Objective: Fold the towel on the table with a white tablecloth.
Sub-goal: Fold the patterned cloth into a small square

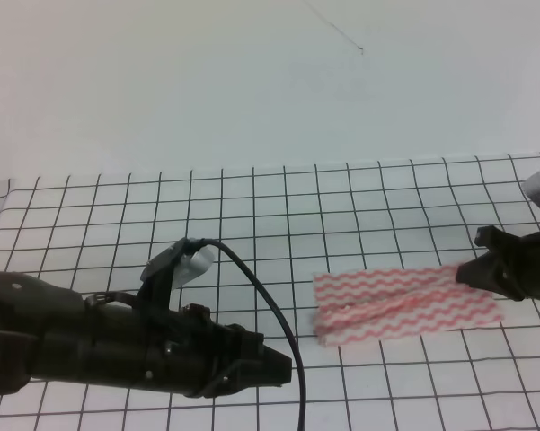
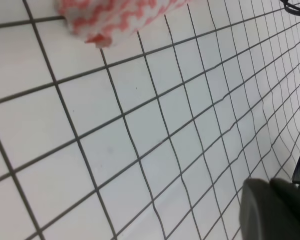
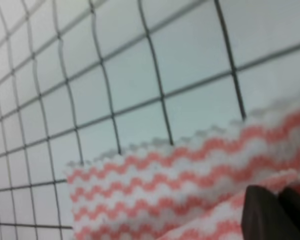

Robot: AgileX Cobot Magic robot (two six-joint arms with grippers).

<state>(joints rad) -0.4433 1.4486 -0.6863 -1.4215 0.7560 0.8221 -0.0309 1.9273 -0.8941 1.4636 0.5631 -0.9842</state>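
Pink-red wavy stripes mark the towel [image 1: 404, 307], which is laid flat on the white tablecloth [image 1: 252, 206] covering the table [image 1: 90, 224], right of centre, with one lengthwise fold raised along its middle. Its right end is met by the right gripper [image 1: 464, 272], whose dark fingers [image 3: 269, 220] are seen against the cloth; whether they pinch it cannot be told. The left gripper [image 1: 283, 366] is held low, left of the towel and apart from it; its claw's state cannot be told.

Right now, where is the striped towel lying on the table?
In the high view the towel lies flat on the white tablecloth, right of centre, its right end under the right gripper and the left gripper apart from it.
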